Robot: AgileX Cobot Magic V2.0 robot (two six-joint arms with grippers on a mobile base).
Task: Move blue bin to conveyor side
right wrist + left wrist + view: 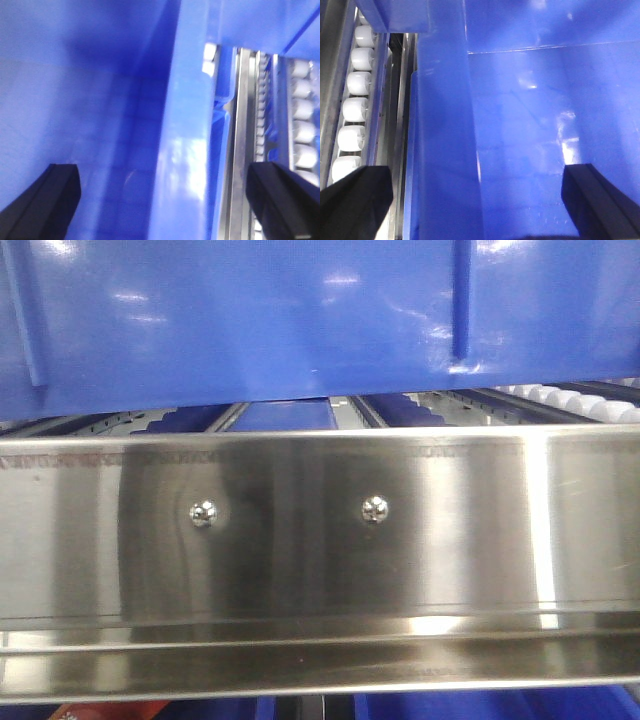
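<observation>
blue bin (300, 320) mostly beyond the front view's edges, blurry at the right wrist

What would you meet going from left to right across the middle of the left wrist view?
First the white rollers → steel rail → thick rim of the blue bin → its glossy inside.

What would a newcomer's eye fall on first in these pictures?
The glossy blue bin fills the top of the front view, above a shiny steel rail with two screws. In the wrist views, the left gripper and right gripper each straddle a bin wall, jaws open, with white rollers alongside.
</observation>
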